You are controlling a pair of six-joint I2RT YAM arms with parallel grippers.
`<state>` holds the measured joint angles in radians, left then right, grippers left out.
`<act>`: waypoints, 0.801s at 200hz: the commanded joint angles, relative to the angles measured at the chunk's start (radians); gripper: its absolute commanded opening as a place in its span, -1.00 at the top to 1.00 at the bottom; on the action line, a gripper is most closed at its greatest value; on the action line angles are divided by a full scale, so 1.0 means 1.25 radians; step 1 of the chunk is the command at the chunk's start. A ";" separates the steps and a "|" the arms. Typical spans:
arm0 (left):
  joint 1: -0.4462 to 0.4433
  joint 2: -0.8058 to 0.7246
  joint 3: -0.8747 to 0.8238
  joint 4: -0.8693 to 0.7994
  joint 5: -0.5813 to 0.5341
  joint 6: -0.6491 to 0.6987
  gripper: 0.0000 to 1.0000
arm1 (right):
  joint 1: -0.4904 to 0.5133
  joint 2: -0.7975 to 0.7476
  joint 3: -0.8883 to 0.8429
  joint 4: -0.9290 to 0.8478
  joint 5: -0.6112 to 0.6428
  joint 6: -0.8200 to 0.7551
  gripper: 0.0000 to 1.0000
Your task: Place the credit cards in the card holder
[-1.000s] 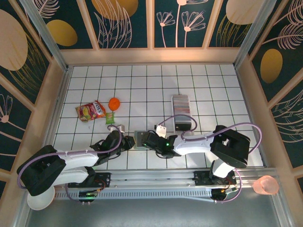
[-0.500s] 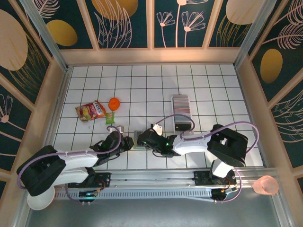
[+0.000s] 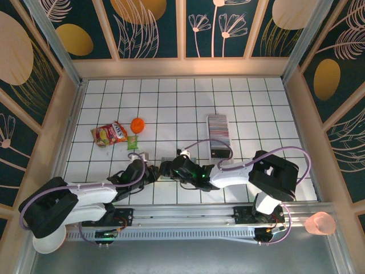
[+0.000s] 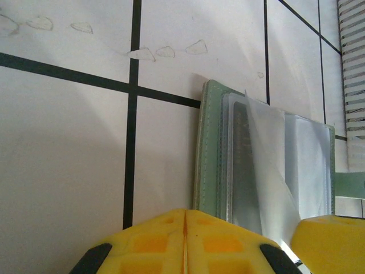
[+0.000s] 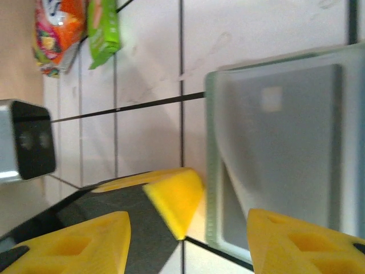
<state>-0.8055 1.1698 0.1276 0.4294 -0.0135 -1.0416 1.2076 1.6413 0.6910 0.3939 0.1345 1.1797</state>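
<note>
Left end effector [image 4: 185,235]: yellow pads pressed together, seam closed. The tips sit at the near left corner of the small sage-green folding card holder [image 4: 206,165]. Can't tell if the cover is actually pinched.

Right end effector [image 5: 188,224]: fingers spread and not gripping. They straddle an edge of the card holder, with a clear plastic sleeve and its grey insert lying in front of them.

The card holder lies open and flat on the white tiled bench [image 3: 114,97], near centre, between the two end effectors. In the left wrist view one clear sleeve page is lifted off the stack.

The thin grey, white and pinkish credit cards [image 3: 218,124] stand edge-on as a striped row in the far end of the long clear rectangular tray [image 3: 222,150]. That is right of and farther back than the card holder, apart from it.

Left side of the bench: red-orange crinkled snack bag [image 3: 109,134], small round orange object [image 3: 137,124] and small green packet [image 3: 132,142], clustered well clear of the card holder.
</note>
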 commanded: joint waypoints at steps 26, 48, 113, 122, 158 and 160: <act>-0.004 -0.061 -0.028 -0.041 -0.059 -0.018 0.85 | -0.005 -0.017 -0.006 0.148 -0.066 -0.078 -0.13; -0.005 -0.095 -0.027 -0.064 -0.074 -0.018 0.84 | -0.006 -0.060 0.001 0.140 -0.064 -0.151 -0.13; -0.005 -0.257 -0.024 -0.147 -0.161 0.000 0.76 | -0.031 -0.340 -0.011 -0.057 0.018 -0.663 -0.29; -0.004 -0.274 -0.021 -0.148 -0.164 0.010 0.74 | -0.034 -0.385 -0.012 -0.080 -0.027 -0.806 -0.35; -0.005 -0.315 -0.013 -0.151 -0.177 0.036 0.67 | -0.033 -0.501 0.050 -0.335 -0.045 -1.290 -0.58; -0.004 -0.315 -0.014 -0.150 -0.177 0.037 0.66 | -0.033 -0.503 0.057 -0.357 -0.045 -1.316 -0.60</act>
<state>-0.8055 0.7975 0.1028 0.2646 -0.1986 -1.0328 1.1664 1.0615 0.6991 0.2356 0.1024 0.0914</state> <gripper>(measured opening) 0.156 0.761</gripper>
